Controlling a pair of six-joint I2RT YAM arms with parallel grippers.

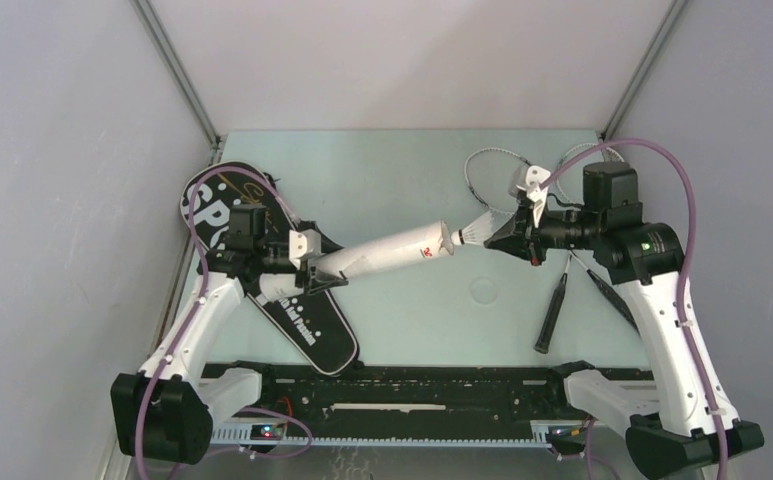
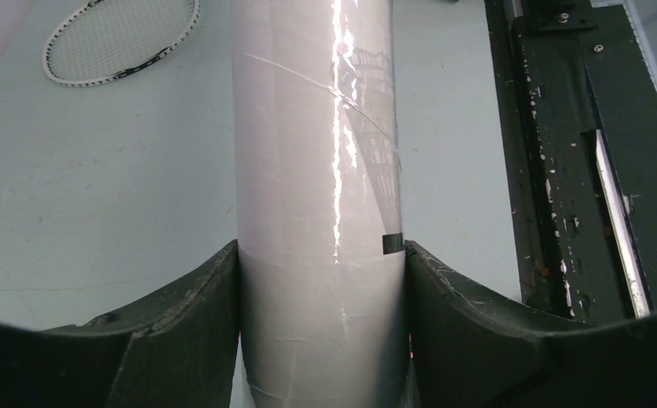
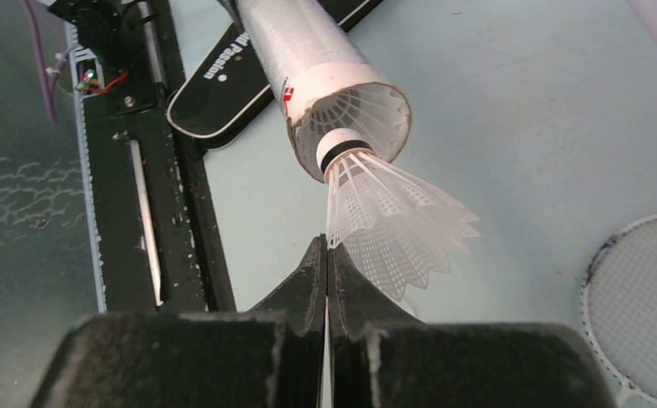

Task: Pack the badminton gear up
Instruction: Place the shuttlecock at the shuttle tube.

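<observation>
The tube [image 2: 316,170] runs off the left wrist view top and bottom; the left arm [image 1: 202,310] hides the bag [image 1: 320,338] midway.

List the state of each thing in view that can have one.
Long white cardboard tube: lifted, tilted, mouth open, a second shuttlecock inside.
White net-skirted shuttlecock: pinched by its skirt, head at tube mouth.
Black racquet-shaped bag: lying flat under the left arm.
Thin silver-white racquets: lying flat, unpacked.
Left gripper: closed on tube.
Right gripper: shut on shuttlecock.
</observation>
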